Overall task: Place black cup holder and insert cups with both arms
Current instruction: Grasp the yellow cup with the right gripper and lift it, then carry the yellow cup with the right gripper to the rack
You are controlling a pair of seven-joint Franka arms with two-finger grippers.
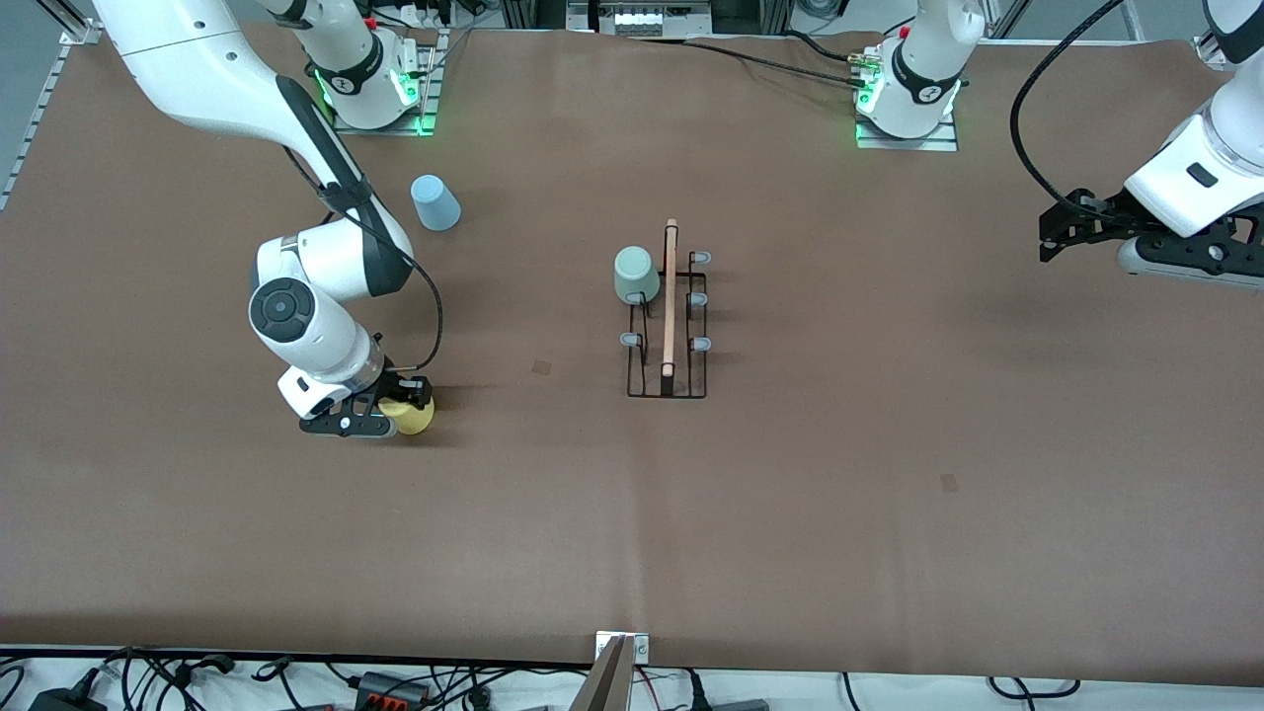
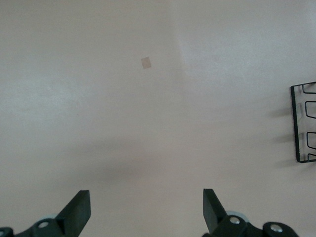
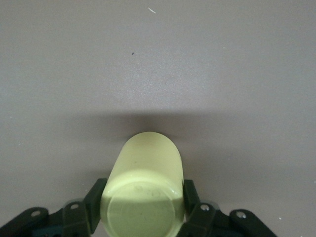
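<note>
White jointed arms [image 1: 326,286] with black joint rings, black cables (green-lit bases) and black grippers.

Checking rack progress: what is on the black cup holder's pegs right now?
One grey-green cup sits upside down on a peg of the black cup holder. Five pale-tipped pegs show bare. The peg under that cup is covered, so its seating cannot be seen.

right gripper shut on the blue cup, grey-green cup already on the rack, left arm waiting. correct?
Not quite: the right gripper is shut on the yellow cup, as the right wrist view shows. The blue cup stands untouched. Grey-green cup on the rack, left gripper waiting: right.
</note>
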